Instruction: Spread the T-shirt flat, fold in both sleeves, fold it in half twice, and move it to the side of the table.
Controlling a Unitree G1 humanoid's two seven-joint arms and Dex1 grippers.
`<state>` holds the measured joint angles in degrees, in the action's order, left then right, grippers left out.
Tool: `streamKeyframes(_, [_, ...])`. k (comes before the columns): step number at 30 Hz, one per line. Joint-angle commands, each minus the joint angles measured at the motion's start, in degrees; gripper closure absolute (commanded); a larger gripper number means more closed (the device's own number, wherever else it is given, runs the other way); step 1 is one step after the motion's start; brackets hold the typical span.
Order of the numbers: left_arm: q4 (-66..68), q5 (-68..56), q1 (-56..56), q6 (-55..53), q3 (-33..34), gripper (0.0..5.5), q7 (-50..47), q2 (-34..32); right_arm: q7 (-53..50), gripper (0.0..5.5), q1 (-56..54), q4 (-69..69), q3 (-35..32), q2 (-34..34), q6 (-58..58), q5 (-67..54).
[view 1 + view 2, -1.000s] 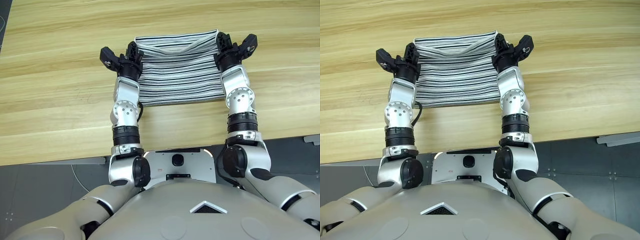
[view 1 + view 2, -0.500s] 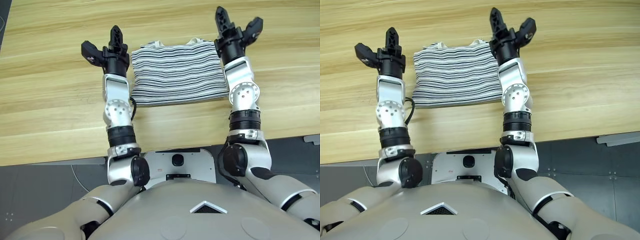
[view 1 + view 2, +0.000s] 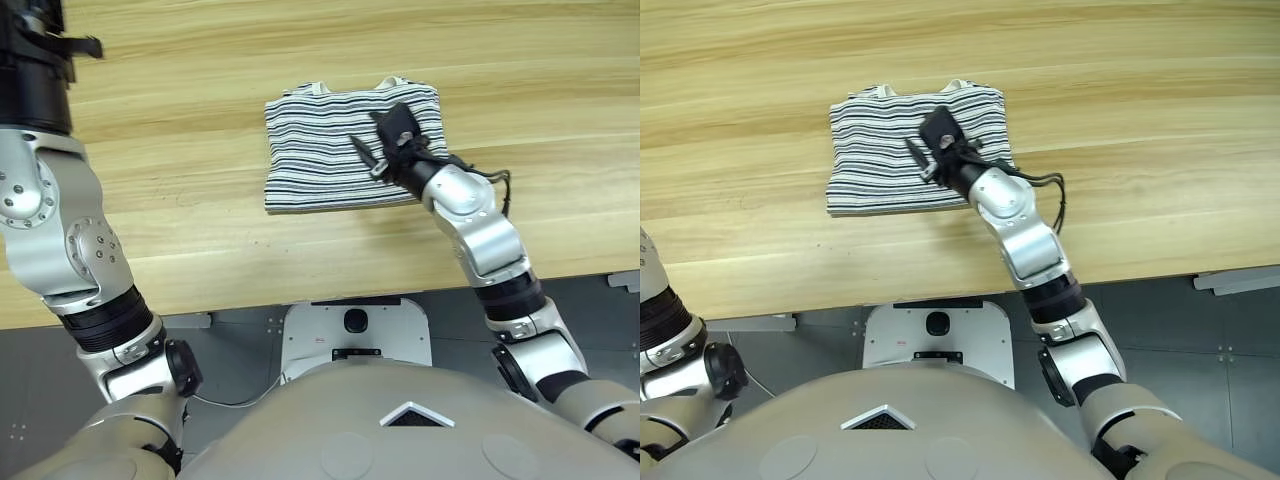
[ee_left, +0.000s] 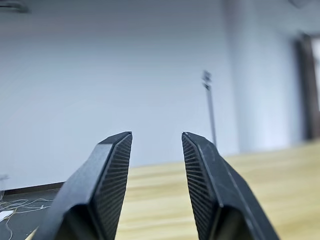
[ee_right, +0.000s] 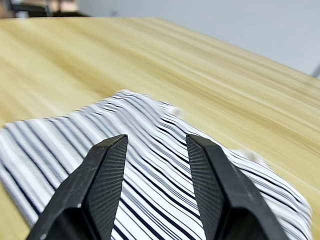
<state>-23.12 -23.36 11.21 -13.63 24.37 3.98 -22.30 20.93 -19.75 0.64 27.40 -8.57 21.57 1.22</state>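
Folded T-shirt (image 3: pixel 318 150) on the tabletop (image 3: pixel 170 210).
Right gripper (image 5: pixel 156 140), fingers apart, sits over the T-shirt, perhaps touching it; left gripper (image 4: pixel 156 136) is up high, fingers likewise apart.

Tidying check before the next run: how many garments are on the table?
1: a striped T-shirt, folded into a rectangle, on the wooden table ahead of the robot, with the open right gripper over its right part. Table parts outside the frame are unseen.

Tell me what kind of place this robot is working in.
Probably a robotics lab or test room, not a home. A folded striped T-shirt lies on a long wooden table, the wall behind is bare and white, and what look like loose cables lie beyond the table's edge.
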Motion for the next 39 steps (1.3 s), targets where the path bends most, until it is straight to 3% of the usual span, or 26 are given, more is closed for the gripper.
streamKeyframes(1, [1.32,-1.07,0.78,-1.9,1.98,3.64,-4.59,3.43,4.41,3.35,-6.07,9.26,6.64,2.31,-0.84,5.05])
streamKeyframes(9, [1.33,-1.82,1.4,-2.24,0.57,3.64,-5.69,6.58,2.8,3.35,-15.22,44.18,13.46,13.14,-12.51,14.5])
streamKeyframes(13, [1.73,-1.95,1.32,-1.8,0.45,3.64,-5.83,7.43,-0.46,3.35,-19.08,55.64,11.46,16.65,-17.16,16.37])
streamKeyframes(16, [2.52,-1.85,1.62,-1.59,0.33,3.64,-5.77,7.92,3.25,3.35,-19.95,59.41,14.5,15.91,-19.88,19.57])
streamKeyframes(19, [3.51,-1.78,2.15,-1.27,0.55,3.64,-5.52,7.89,11.44,3.35,-19.48,58.19,19.17,11.87,-23.91,23.39])
streamKeyframes(22, [5.02,-1.66,2.17,-0.63,0.99,3.64,-5.1,7.72,25.16,3.35,-19.61,48.51,22.91,0.67,-30.68,25.79])
streamKeyframes(25, [6.33,-1.67,2.08,-0.04,1.34,3.64,-4.8,7.63,31.97,3.35,-21.53,41.93,23.29,-7.82,-35.21,26.7])
streamKeyframes(34, [8.64,-1.68,2.24,1.21,0.95,3.64,-3.97,7.57,35.75,3.35,-28.22,38.16,22.4,-22.97,-47.15,33.86])
streamKeyframes(39, [10.26,0.12,1.01,-0.02,-1.81,3.64,-1.09,5.95,35.45,3.35,-28.99,39.51,21.93,-27.0,-50.1,38.14])
